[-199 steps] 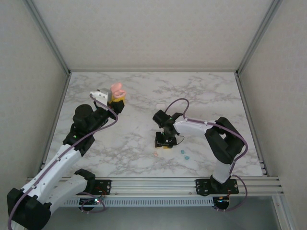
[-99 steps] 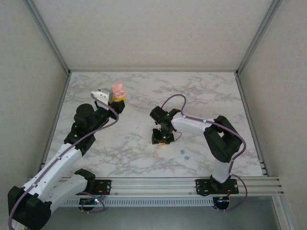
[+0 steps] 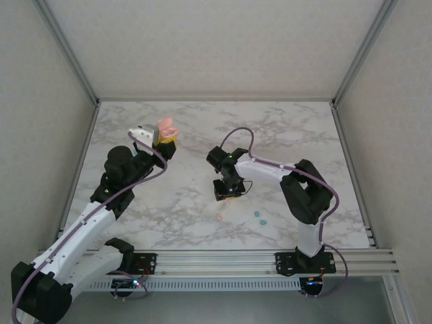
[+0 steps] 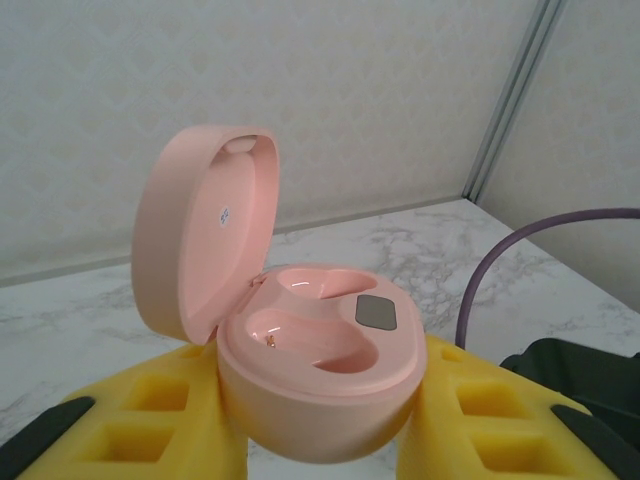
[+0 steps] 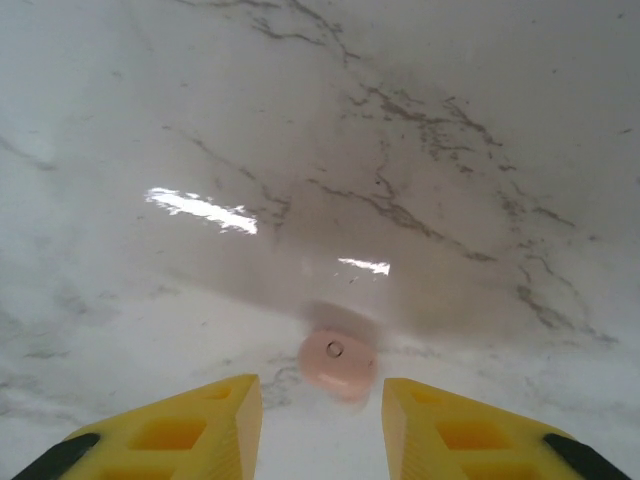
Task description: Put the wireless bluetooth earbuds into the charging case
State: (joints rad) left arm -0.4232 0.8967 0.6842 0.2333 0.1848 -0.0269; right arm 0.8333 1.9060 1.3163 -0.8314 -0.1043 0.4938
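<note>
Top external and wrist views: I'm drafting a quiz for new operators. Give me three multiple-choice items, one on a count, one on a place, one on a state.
1. Teal earbuds lying on the table: A none; B two; C five.
2. The pink charging case is: A flat on the table; B on a shelf; C between the left gripper's fingers.
3. Its lid is: A open, wells empty; B shut; C open, wells filled.
Key: B, two teal specks lie side by side; C, yellow pads flank it; A, both hollows show bare.
</note>
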